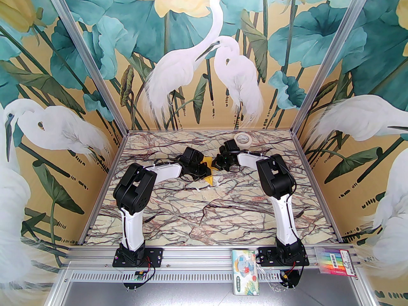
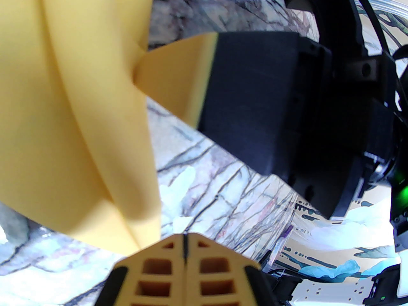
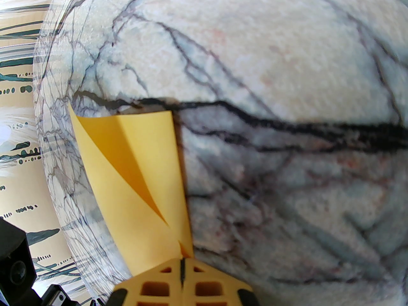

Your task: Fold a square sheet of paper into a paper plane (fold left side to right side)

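1. The square sheet of paper (image 1: 208,179) is held curled just above the marble table (image 1: 204,215), pinched by both the left gripper (image 2: 185,239) and the right gripper (image 3: 182,261).
2. Tearing is risked if the arms are pulled apart.
3. A skewed crease is risked if the edges are laid misaligned.

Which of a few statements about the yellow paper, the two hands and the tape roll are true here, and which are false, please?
1. The right hand is shut on the yellow paper. True.
2. The paper lies flat and unfolded on the table. False: it is curled and creased.
3. The tape roll sits near the table's far edge. True.
4. The left hand stands wide open. False: its fingers are closed together.
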Robot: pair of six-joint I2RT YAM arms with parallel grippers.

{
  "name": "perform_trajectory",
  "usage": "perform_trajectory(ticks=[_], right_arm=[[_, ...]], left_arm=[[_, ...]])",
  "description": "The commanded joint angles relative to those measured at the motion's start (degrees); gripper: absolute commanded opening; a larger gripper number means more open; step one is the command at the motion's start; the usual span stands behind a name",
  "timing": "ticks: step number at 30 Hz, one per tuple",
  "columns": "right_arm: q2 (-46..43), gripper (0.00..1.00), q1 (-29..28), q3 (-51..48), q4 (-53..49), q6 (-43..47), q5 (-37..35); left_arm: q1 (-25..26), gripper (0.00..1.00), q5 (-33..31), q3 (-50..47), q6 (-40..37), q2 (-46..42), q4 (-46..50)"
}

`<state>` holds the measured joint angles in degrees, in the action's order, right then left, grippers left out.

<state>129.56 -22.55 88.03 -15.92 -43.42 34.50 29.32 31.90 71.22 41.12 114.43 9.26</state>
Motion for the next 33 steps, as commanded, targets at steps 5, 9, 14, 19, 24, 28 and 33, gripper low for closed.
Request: perform_trajectory(ticks=[5, 9, 14, 19, 24, 28, 33], right_arm=[[1.7, 0.0, -0.4, 0.6, -1.5, 1.0, -1.2], [1.6, 0.0, -0.5, 0.6, -1.6, 1.1, -1.2], [1.6, 0.0, -0.5, 0.6, -1.6, 1.1, -1.0], [1.5, 0.0, -0.5, 0.7, -1.5, 1.1, -1.0], [1.0, 0.0, -0.5, 1.3, -1.8, 1.8, -1.4], [0.5, 0.0, -0.7, 2.0, -2.3, 2.7, -2.1], [1.0, 0.0, -0.6, 3.0, -2.9, 3.0, -2.2]], left_arm=[[0.5, 0.0, 0.5, 0.6, 0.1, 3.3, -0.1], [0.5, 0.0, -0.1, 0.8, 0.2, 4.2, -0.1], [0.5, 0.0, -0.7, 1.4, 0.4, 4.4, 0.1], [0.5, 0.0, -0.9, 1.4, 0.3, 4.5, 0.1], [0.5, 0.0, -0.9, 1.2, 0.4, 4.6, 0.0], [0.5, 0.0, -1.2, 1.0, 0.6, 4.7, 0.1], [0.5, 0.0, -1.0, 1.0, 0.6, 4.9, 0.1]])
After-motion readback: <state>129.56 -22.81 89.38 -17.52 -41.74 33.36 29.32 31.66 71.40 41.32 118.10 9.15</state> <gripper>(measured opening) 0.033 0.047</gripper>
